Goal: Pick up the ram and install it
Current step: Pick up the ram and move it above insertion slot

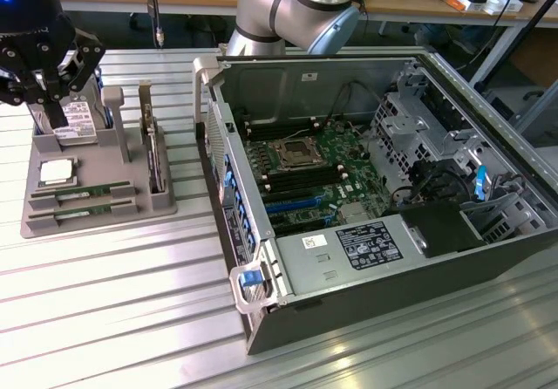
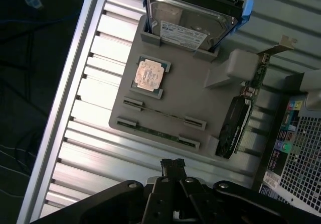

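Two ram sticks, thin green strips, lie side by side in slots of the grey holder tray (image 1: 122, 193): one ram stick (image 1: 83, 194) and a second ram stick (image 1: 78, 212) nearer the tray's front. In the wrist view they are the ram stick (image 2: 163, 114) and the ram stick (image 2: 155, 133). My gripper (image 1: 55, 110) hangs above the back of the tray, over the hard drive (image 1: 77, 126), well clear of both sticks. Its fingertips (image 2: 173, 164) are pressed together with nothing between them. The open computer case (image 1: 523, 258) lies to the exterior view's right, its motherboard (image 1: 305, 167) exposed.
The tray also carries a square silver processor (image 1: 55, 173), the hard drive (image 2: 190, 23) in a blue frame, and an upright card with a metal bracket (image 1: 150, 149). Everything rests on a ribbed aluminium table (image 1: 113, 302). The case's near wall (image 1: 222, 171) stands between tray and motherboard.
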You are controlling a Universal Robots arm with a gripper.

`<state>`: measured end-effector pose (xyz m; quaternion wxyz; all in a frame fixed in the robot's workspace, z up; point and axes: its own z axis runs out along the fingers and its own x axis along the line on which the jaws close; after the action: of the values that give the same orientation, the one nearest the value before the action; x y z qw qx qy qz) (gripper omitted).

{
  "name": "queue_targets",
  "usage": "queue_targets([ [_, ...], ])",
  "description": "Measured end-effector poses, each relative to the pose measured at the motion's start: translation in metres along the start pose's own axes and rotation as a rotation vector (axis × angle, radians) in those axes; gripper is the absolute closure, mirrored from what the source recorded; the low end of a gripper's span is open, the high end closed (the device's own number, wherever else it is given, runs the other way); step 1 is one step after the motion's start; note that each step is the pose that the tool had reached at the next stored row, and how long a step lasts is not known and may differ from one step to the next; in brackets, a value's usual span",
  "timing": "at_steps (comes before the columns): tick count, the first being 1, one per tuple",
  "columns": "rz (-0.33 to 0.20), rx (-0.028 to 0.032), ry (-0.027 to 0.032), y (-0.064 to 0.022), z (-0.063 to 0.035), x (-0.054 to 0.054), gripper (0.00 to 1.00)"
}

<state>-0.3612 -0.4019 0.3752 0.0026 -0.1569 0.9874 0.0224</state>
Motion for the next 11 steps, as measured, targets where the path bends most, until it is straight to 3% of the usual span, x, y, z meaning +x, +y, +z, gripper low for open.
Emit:
queue_targets([
  [11,-0.079,-0.001,0.0034,0.0,0.0001,0.0,0.9],
])
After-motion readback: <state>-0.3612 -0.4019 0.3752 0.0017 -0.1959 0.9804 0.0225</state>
